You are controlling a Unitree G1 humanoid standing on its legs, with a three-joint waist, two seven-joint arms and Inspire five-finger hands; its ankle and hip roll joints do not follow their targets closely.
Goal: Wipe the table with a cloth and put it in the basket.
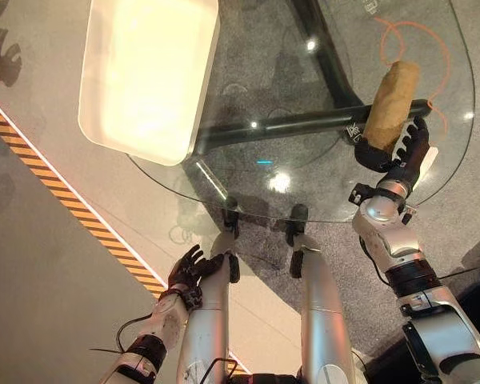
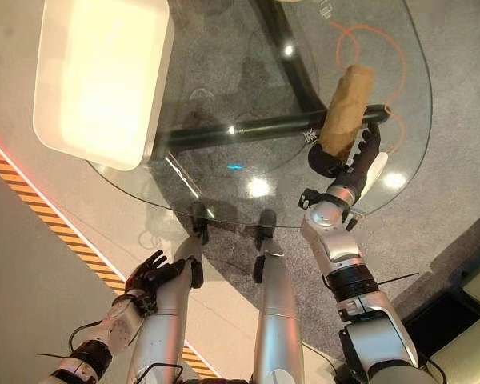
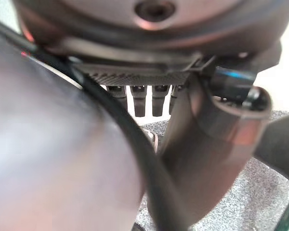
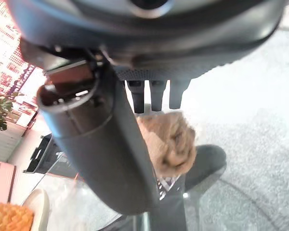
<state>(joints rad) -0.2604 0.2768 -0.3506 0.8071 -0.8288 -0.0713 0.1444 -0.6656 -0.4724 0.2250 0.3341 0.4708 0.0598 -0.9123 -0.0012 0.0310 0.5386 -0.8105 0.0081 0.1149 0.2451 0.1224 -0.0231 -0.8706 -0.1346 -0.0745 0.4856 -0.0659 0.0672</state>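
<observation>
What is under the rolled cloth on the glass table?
The brown cloth lies on the glass tabletop; through the glass the table's dark leg bar and grey carpet show. The right hand is open at its near end, hiding the glass there.

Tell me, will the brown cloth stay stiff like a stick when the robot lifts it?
Probably not. The cloth is bunched into a roll on the glass table, and its end looks soft and crumpled, so it would likely droop. It seems light. The right hand is open beside it.
</observation>
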